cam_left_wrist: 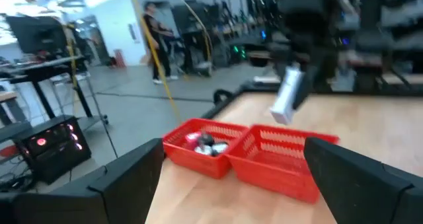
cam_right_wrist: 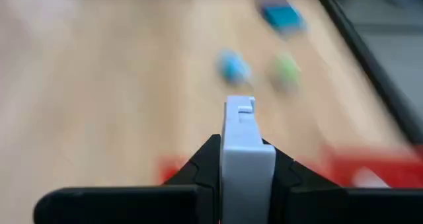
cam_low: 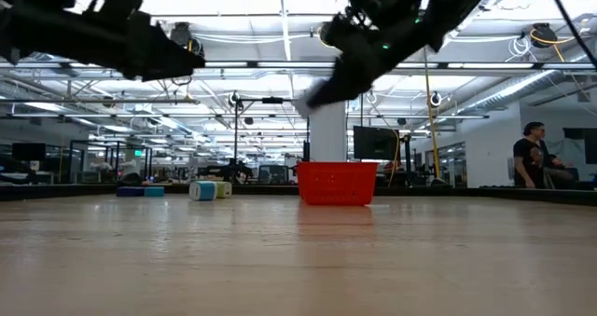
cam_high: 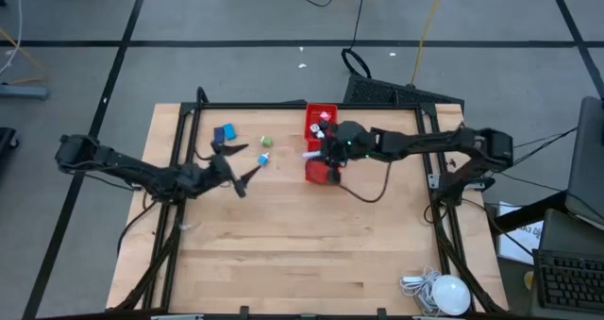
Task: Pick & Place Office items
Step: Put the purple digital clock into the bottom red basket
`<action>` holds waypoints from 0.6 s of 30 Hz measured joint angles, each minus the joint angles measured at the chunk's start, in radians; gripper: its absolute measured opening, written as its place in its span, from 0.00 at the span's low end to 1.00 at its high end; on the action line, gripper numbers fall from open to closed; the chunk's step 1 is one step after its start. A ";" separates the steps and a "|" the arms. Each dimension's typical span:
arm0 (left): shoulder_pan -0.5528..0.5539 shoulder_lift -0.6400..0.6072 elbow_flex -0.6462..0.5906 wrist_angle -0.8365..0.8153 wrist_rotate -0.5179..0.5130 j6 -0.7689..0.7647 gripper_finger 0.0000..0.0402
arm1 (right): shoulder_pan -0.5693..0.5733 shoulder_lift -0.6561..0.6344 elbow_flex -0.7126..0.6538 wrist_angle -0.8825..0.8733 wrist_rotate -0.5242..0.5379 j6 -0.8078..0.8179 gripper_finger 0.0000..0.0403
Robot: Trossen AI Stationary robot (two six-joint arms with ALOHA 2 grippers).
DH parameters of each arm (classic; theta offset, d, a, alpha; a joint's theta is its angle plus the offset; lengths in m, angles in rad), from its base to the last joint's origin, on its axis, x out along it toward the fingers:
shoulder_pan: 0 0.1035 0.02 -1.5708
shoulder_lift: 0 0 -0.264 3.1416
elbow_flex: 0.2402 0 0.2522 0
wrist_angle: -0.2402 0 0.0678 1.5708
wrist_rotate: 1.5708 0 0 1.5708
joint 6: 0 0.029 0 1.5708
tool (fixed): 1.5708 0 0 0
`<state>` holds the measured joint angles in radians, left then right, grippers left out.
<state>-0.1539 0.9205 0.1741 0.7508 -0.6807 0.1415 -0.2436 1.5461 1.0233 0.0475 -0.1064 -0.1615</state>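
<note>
The long red tray (cam_high: 320, 174) lies at the table's far middle, with small pieces (cam_high: 321, 118) in its far compartment (cam_left_wrist: 201, 143). On the wood to its left lie a blue piece (cam_high: 225, 132), a green piece (cam_high: 266, 143) and a light blue piece (cam_high: 263, 158); the right wrist view shows the same blue (cam_right_wrist: 281, 16), green (cam_right_wrist: 285, 69) and light blue (cam_right_wrist: 232, 65) pieces. My right gripper (cam_high: 319, 154) hangs over the tray, shut on a white piece (cam_right_wrist: 248, 151). My left gripper (cam_high: 238, 164) is open, raised left of the tray, near the light blue piece. My right gripper pinches the white piece (cam_left_wrist: 287, 98) between its two fingers (cam_right_wrist: 205, 161). The piece's free end (cam_right_wrist: 239, 108) sticks out past the fingertips. The fingers come slanting down from the table's right side. The piece is lifted clear, above the tray (cam_low: 336, 183).
A white round lamp-like thing with a cord (cam_high: 444, 294) sits at the table's near right corner. Black frame rails (cam_high: 179, 141) run along the table's left, far and right sides. A person (cam_low: 532, 158) stands in the room beyond. Bare wood fills the near half.
</note>
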 joint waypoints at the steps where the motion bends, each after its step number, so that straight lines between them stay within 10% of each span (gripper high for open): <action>1: 0.008 -0.028 -0.023 0.017 0.000 0.002 0.91 | 0.010 -0.018 0.000 -0.067 0.091 -0.025 0.10; 6: 0.048 -0.129 -0.087 0.037 0.024 -0.025 0.92 | 0.023 -0.026 -0.001 -0.242 0.338 -0.068 0.10; 18: 0.112 -0.141 -0.099 0.030 0.189 -0.068 0.92 | 0.023 0.148 0.000 -0.146 0.341 -0.094 0.11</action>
<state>-0.0420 0.7799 0.0746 0.7812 -0.4920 0.0734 -0.2211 1.6936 1.0229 -0.0981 0.2348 -0.2556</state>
